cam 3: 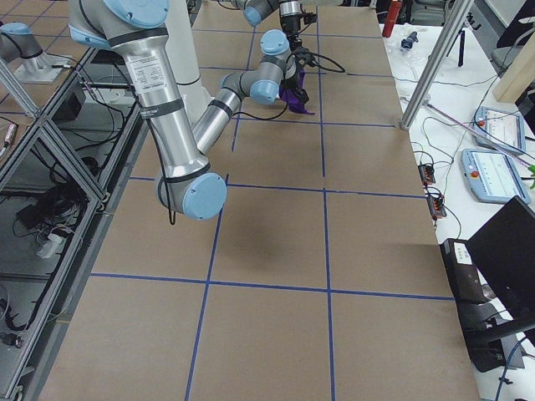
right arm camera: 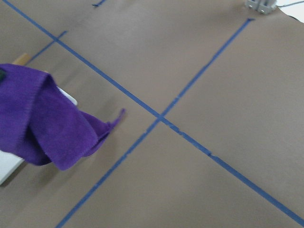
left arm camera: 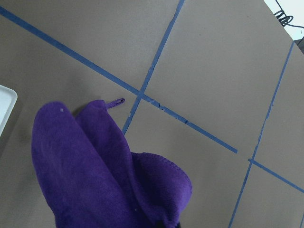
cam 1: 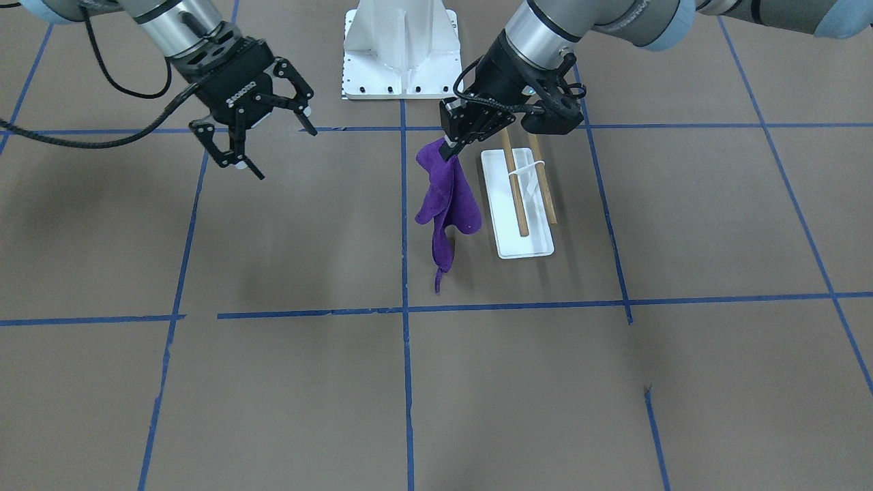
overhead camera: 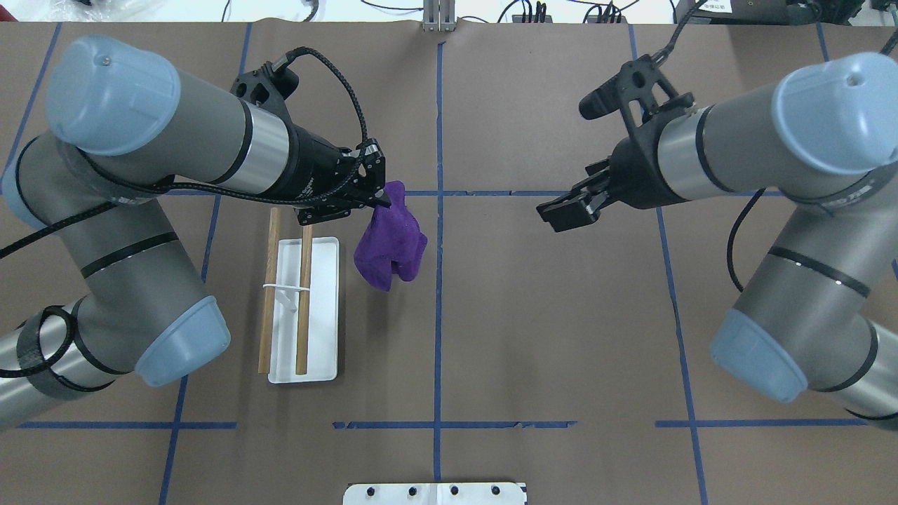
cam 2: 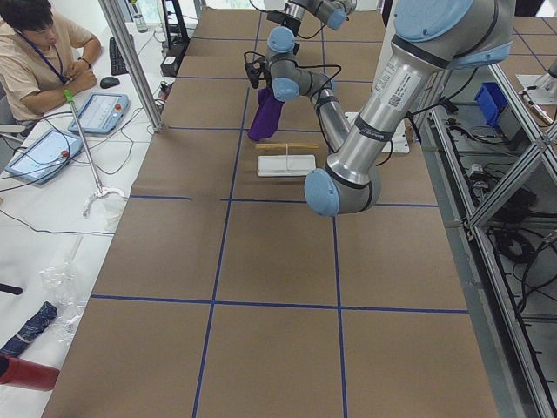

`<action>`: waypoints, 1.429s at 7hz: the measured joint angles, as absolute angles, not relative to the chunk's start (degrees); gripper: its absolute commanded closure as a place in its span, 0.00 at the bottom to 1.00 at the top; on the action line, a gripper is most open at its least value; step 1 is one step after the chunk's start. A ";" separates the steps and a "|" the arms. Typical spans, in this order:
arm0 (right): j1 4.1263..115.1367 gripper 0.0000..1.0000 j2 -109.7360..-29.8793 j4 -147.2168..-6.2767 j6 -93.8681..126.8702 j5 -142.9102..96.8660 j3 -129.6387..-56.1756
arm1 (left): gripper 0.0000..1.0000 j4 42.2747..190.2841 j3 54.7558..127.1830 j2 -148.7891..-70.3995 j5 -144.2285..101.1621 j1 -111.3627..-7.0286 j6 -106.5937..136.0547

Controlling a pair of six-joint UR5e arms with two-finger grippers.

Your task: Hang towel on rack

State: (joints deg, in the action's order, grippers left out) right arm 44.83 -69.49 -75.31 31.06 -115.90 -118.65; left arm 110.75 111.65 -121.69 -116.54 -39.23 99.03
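**Lift high before crossing the dowels**

The towel (cam 1: pixel 447 204) hangs in folds just beside the rack (cam 1: pixel 525 249), on the side toward the table's middle, with its tail low. The left gripper (cam 1: pixel 448 151) has its fingers pinched tight on the towel's top corner. It should probably rise until the tail clears both dowels (cam 1: pixel 516 198), then cross them sideways and lower. Well apart, the right gripper (cam 1: pixel 286 155) is spread wide and holds nothing.

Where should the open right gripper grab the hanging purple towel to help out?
Probably the loose bottom tip of the towel, from the side away from the rack. It hangs loose below the left gripper, and the right gripper is on that side.
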 measured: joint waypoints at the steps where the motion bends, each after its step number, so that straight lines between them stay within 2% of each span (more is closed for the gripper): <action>1: 48.35 0.00 -70.56 -79.24 28.81 -118.45 -117.58 | 1.00 110.72 114.02 -118.99 -116.72 -39.39 94.69; 4: 57.63 0.00 -75.48 -93.88 10.59 -120.00 -116.11 | 1.00 110.88 118.81 -109.38 -116.96 -39.79 77.13; 8: 69.79 0.00 -86.17 -96.68 -1.12 -122.87 -115.99 | 1.00 115.06 119.61 -98.11 -116.98 -42.50 54.69; 9: 71.37 0.00 -87.49 -96.76 -1.96 -123.29 -115.96 | 0.78 115.80 119.08 -97.07 -116.98 -42.62 52.68; 10: 72.29 0.00 -88.29 -96.88 -2.27 -123.50 -115.83 | 0.01 116.09 118.44 -96.51 -116.98 -42.70 50.82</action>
